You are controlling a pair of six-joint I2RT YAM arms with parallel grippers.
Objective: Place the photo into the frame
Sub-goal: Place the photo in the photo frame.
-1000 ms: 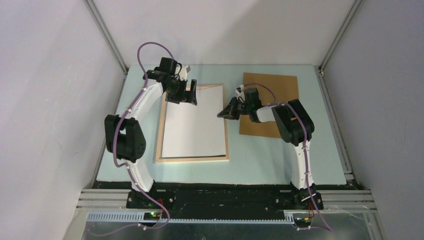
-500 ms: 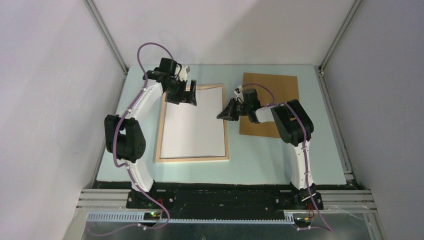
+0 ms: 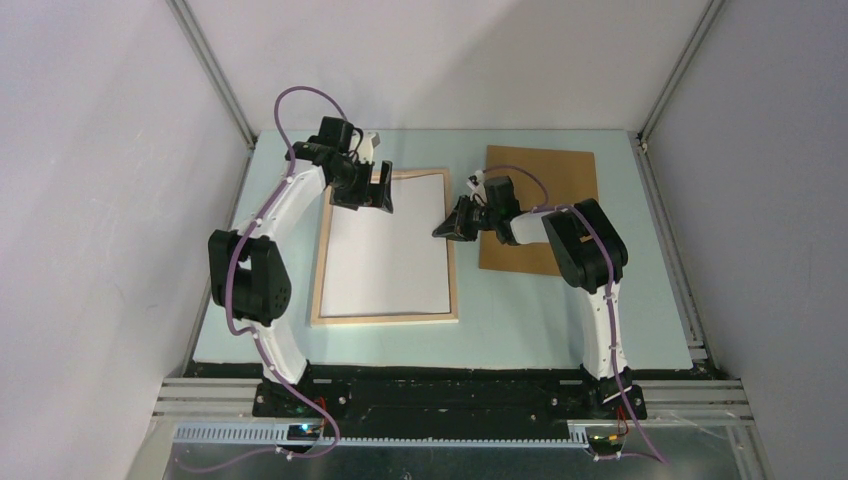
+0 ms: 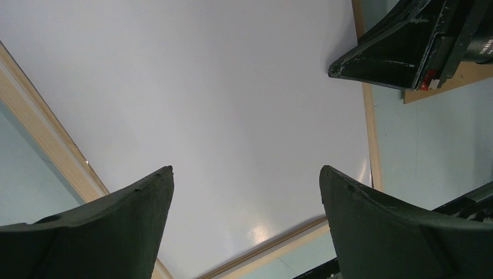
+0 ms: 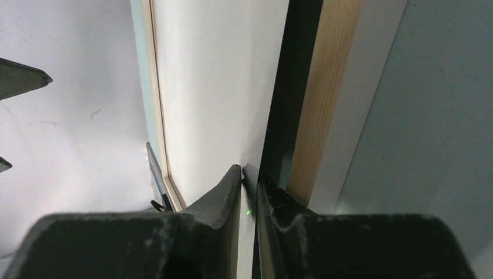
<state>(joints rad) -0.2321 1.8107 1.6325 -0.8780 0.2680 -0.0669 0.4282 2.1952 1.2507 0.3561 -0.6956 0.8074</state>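
The photo (image 3: 385,245) lies white back up inside the pale wood frame (image 3: 385,318). My right gripper (image 3: 440,230) is shut on the photo's right edge, which it holds a little above the frame's right bar. In the right wrist view the thin white sheet (image 5: 209,87) runs between my nearly closed fingers (image 5: 250,174), beside the wood bar (image 5: 320,104). My left gripper (image 3: 372,198) is open and empty, hovering over the photo's far left corner. In the left wrist view (image 4: 245,170) it hovers over the white sheet (image 4: 232,104), with the frame (image 4: 40,157) on the left.
A plain brown backing board (image 3: 560,180) lies flat on the pale green table (image 3: 560,310), to the right of the frame and partly under my right arm. Grey walls and metal rails bound the table on all sides.
My right gripper has edged slightly to the left with the photo's edge in it. The left gripper has barely moved.
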